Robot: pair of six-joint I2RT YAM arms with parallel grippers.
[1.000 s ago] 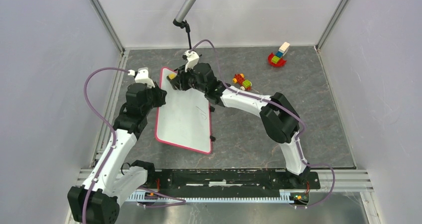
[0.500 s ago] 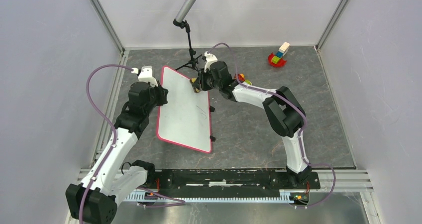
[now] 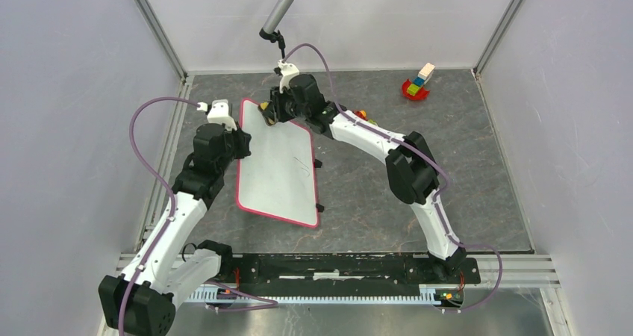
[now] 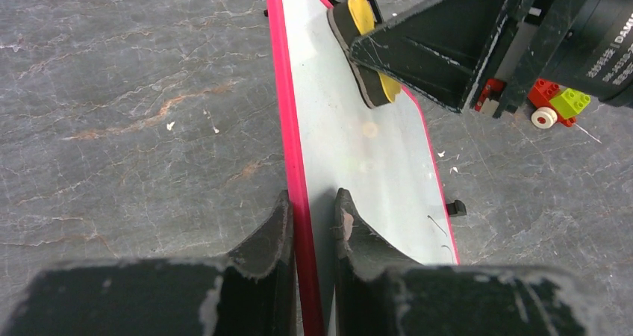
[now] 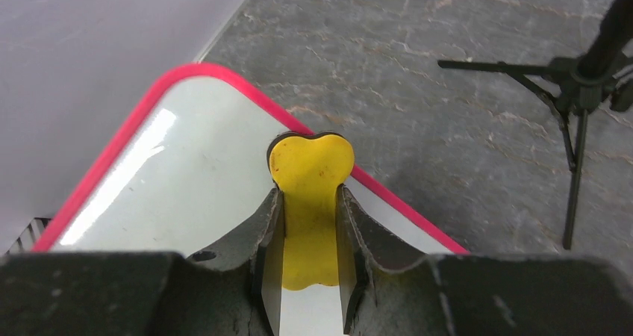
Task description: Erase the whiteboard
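Note:
The whiteboard (image 3: 275,164) is held at a tilt above the dark table, white with a red-pink rim, faint black marks near its right edge (image 4: 437,228). My left gripper (image 3: 237,143) is shut on the board's left rim (image 4: 298,201), one finger on each side. My right gripper (image 3: 267,112) is shut on a yellow eraser with a black felt pad (image 5: 310,194) and holds it on the board's far corner (image 5: 224,119). The eraser also shows in the left wrist view (image 4: 366,45), pressed on the board's far end.
A black microphone tripod (image 3: 284,60) stands just behind the board, also in the right wrist view (image 5: 575,89). A small brick car (image 3: 363,119) sits right of the board. A red boat toy with blocks (image 3: 418,84) is at the back right. Black clips (image 3: 319,207) stick out from the board's right edge.
My right gripper has swept the eraser from the board's far left corner to its right edge and back to the far left corner. The left gripper keeps hold of the rim.

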